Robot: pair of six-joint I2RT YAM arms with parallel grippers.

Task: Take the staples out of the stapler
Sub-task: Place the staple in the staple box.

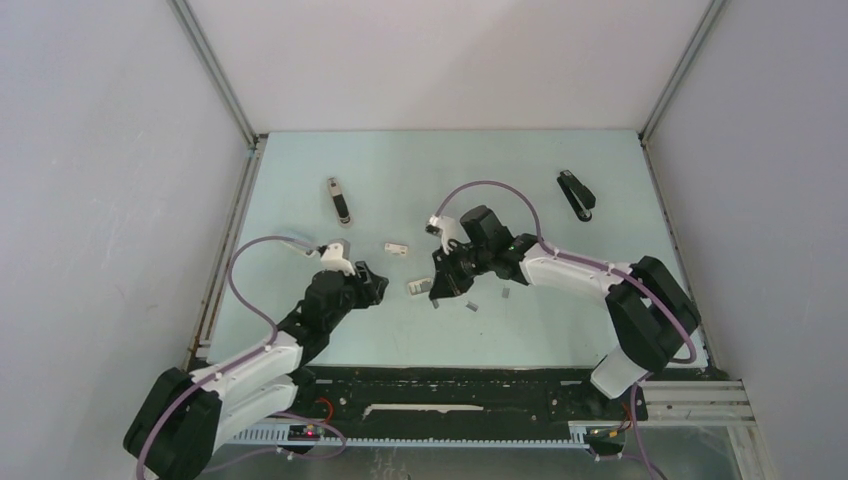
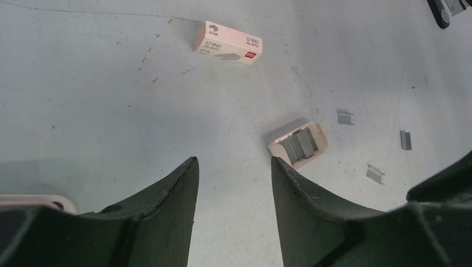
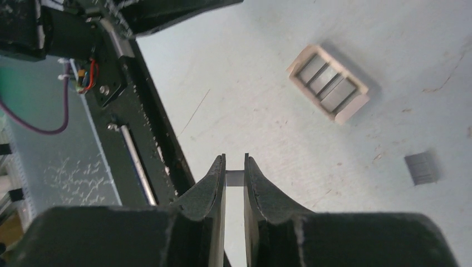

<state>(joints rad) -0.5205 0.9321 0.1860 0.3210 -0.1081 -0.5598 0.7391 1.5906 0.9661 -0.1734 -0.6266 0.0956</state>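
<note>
Pale green table (image 1: 560, 330) fills my overhead feed, boxed in by white walls. My right end effector (image 3: 235, 162) is clenched on a staple strip (image 3: 236, 178). On its wrist camera the small grey piece sits pinched between the two fingertips, close to the table's front rail. It is held clear of the table. (From overhead I can't make out that strip at all, only the fingers angled down.)

My left end effector (image 2: 234, 164) is released, its fingers spread with nothing but bare table between them. It hangs just left of a small cream tray (image 2: 276, 149) that holds a few grey staple blocks (image 2: 300, 143) side by side. Loose staple strips (image 2: 345, 118) lie scattered on the table to the right of that tray, apart from one another. A white staple box (image 2: 228, 43) with red print lies flat farther back.

A grey utility knife with a black grip lies toward the back left of the table. It is well apart from both end effectors and touched by neither. The black stapler (image 1: 576, 194) lies toward the back right. On the overhead view the tray sits between the two end effectors, which face each other across it.
</note>
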